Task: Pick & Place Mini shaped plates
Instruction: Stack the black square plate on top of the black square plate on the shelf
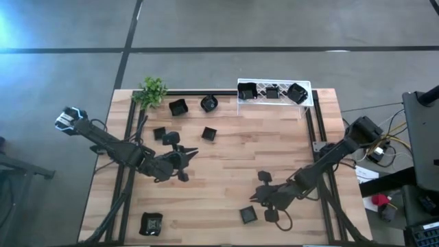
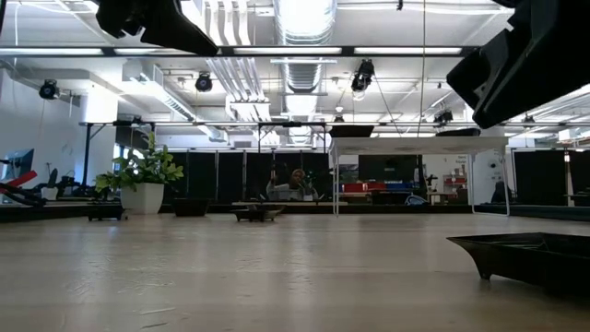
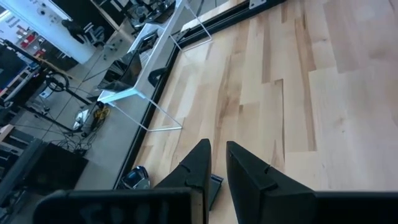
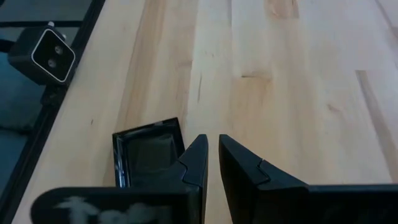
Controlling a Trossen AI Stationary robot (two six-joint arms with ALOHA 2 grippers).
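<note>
We see the left pincer (image 1: 186,152) near the middle-left of the pale wooden counter (image 1: 226,165), its two dark fingers (image 3: 199,165) drawn nearly together with only a thin slit between them and nothing held; bare wood lies beneath the tips. The right pincer (image 1: 259,195) sits toward the near-right part of the counter, likewise narrowed to a slim gap and empty. In the right wrist view, a small black square plate with a raised rim (image 4: 148,152) lies flat on the wood just beside its fingers (image 4: 198,163), not between them.

We count nine mini shaped plates in the high view. Three rest in the white lattice rack (image 1: 274,101) at the far edge: an angular one (image 1: 247,90), a small square one (image 1: 272,92) and a tilted one (image 1: 297,93). Six lie on the counter: a squarish one (image 1: 178,106) and a round one (image 1: 208,103) near the small green plant (image 1: 152,91), two small squares (image 1: 159,132) (image 1: 209,134) farther in, the one by the right pincer (image 1: 248,215), and a larger glossy dish (image 1: 151,224) at the near-left corner.

Both dark arms reach in low from the counter's sides, the left arm (image 1: 110,143) slanting from the far left, the right arm (image 1: 329,161) from the right edge, wrists angled toward the centre.
</note>
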